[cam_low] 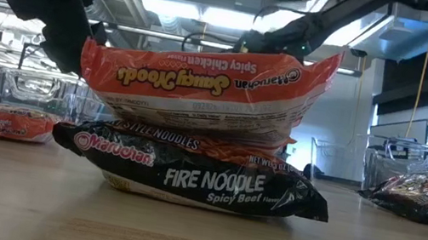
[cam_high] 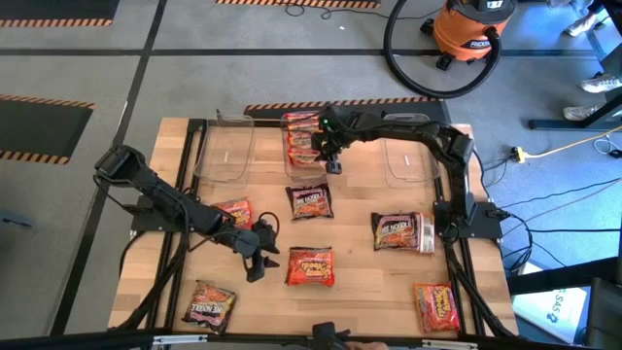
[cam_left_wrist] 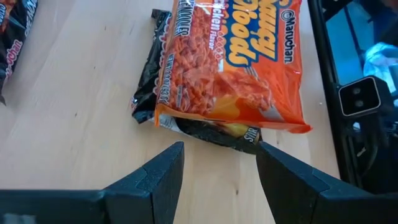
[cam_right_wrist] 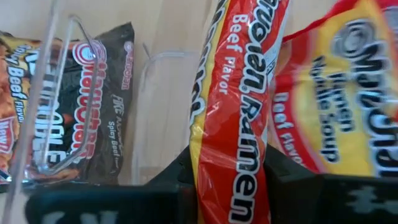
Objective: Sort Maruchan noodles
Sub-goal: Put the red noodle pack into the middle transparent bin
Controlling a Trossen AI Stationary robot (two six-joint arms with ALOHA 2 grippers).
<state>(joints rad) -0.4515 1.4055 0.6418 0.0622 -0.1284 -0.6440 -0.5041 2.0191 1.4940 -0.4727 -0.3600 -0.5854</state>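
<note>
My left gripper (cam_high: 259, 257) (cam_left_wrist: 217, 167) hovers open just left of an orange Maruchan noodle packet (cam_high: 310, 266) (cam_left_wrist: 249, 62) (cam_low: 202, 84), apart from it. That packet lies on top of a black Fire Noodle packet (cam_low: 196, 176) (cam_left_wrist: 152, 74). My right gripper (cam_high: 331, 158) (cam_right_wrist: 231, 183) is at the middle clear tub (cam_high: 292, 173), shut on a red beef ramen packet (cam_right_wrist: 239, 124) held on edge. More red packets (cam_high: 301, 136) (cam_right_wrist: 348, 93) lie in that tub. Other packets lie loose on the table: orange (cam_high: 233, 210), black (cam_high: 310, 201) (cam_right_wrist: 106, 106), black (cam_high: 402, 231), red-yellow (cam_high: 435, 305) and black (cam_high: 209, 304).
Clear tubs stand at the back left (cam_high: 225, 146) and back right (cam_high: 406, 160). A black frame (cam_high: 457, 262) runs along the table's sides. An orange shop vacuum (cam_high: 473, 29) and its hose sit on the floor beyond the table.
</note>
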